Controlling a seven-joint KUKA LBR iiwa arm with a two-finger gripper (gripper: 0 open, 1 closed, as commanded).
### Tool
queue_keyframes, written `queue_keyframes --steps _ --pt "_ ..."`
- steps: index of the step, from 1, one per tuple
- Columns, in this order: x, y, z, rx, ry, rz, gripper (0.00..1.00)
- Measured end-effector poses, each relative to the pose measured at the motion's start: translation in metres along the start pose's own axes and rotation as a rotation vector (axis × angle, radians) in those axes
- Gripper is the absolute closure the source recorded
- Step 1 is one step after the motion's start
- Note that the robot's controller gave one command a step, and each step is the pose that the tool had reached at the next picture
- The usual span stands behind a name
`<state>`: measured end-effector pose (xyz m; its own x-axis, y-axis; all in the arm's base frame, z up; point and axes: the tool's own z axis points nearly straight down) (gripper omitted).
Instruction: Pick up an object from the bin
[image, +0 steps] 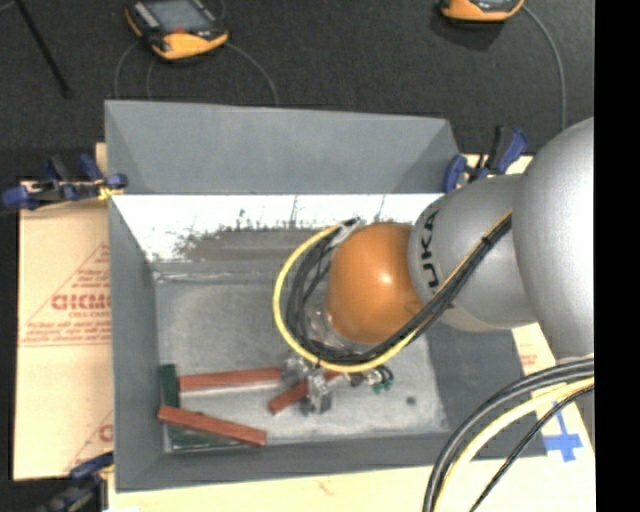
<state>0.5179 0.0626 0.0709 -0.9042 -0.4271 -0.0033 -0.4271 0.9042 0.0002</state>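
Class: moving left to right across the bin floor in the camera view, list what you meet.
Green block → long red-brown bar → short red-brown piece → pincer → small green object.

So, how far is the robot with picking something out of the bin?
Done: the gripper is low in the bin, beside a short red-brown piece and the end of a long red-brown stick. In hand: a grasp cannot be confirmed. Left: lifting one thing out.
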Motion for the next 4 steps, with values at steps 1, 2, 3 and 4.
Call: queue_keyframes --steps 1,2,3,4 --pt "0.001 0.0 -0.053 -0.001 0.007 -0.007 1.0" --pt "0.013 -0.004 -0.06 0.004 -0.01 -0.007 1.0" --pt "0.017 -0.003 -0.046 -0.001 0.004 -0.005 1.0" --pt "0.006 0.015 -0.072 0.001 0.001 -0.144 1.0"
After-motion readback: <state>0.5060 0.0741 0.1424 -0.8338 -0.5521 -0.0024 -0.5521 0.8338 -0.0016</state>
